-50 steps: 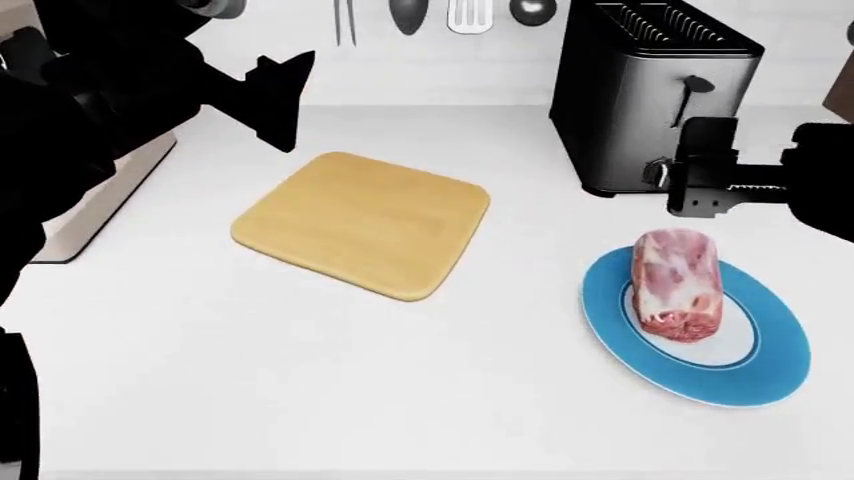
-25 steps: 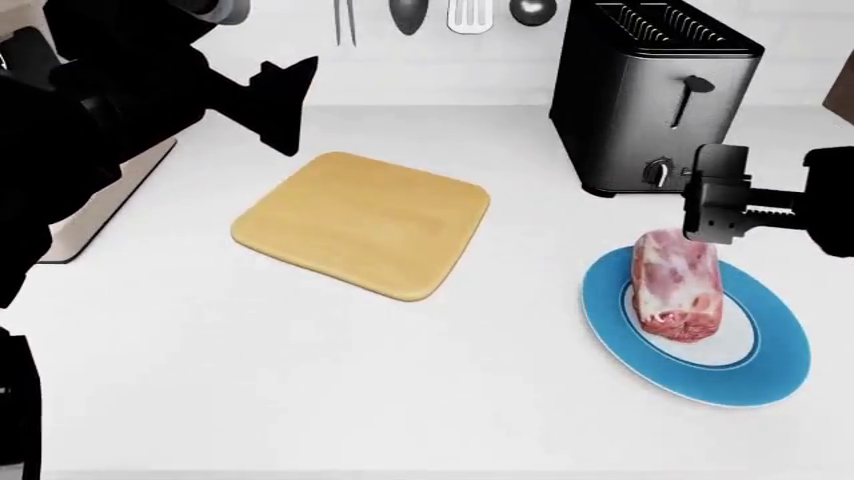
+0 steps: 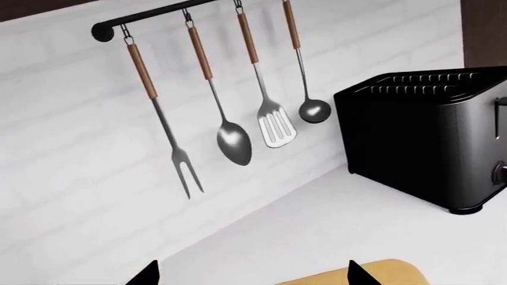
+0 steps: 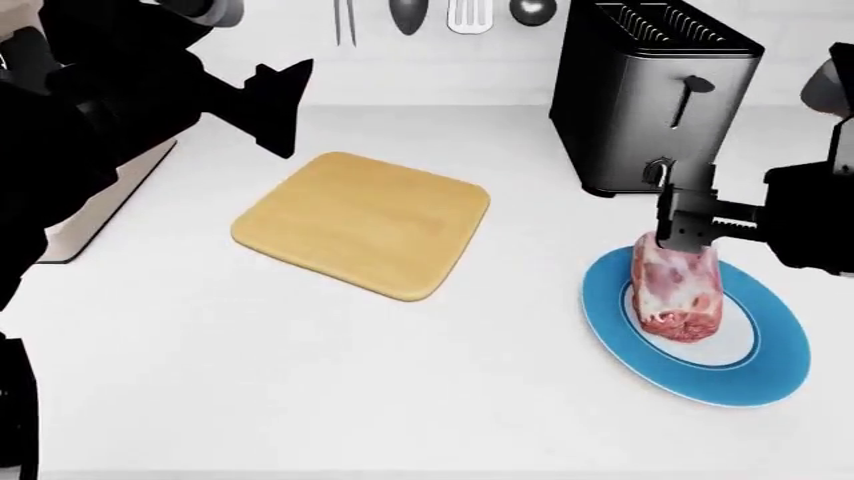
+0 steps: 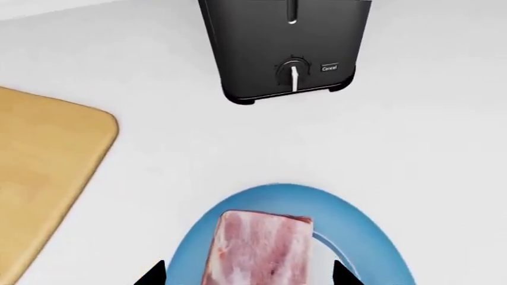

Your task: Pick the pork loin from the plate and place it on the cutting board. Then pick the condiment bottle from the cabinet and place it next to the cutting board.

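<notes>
The pork loin [image 4: 677,287], pink and marbled, lies on the blue-rimmed plate [image 4: 754,388] at the right of the counter. My right gripper [image 4: 686,228] hangs just over the meat's far end. It is open, and in the right wrist view its gripper [image 5: 247,274] has one fingertip on each side of the pork loin [image 5: 260,246], clear of it, above the plate [image 5: 273,196]. The tan cutting board [image 4: 363,222] lies bare at centre. My left gripper [image 4: 276,100] is open, raised behind the board's far left corner. The condiment bottle is out of view.
A black toaster [image 4: 651,95] stands just behind the plate, close to my right arm. Utensils [image 3: 234,142] hang on a wall rail behind the counter. A beige object [image 4: 100,205] sits at the counter's left edge. White countertop [image 4: 334,380] lies in front of the board.
My right gripper has dropped and shifted left, from beside the toaster to over the far end of the pork loin. The left arm has barely moved.
</notes>
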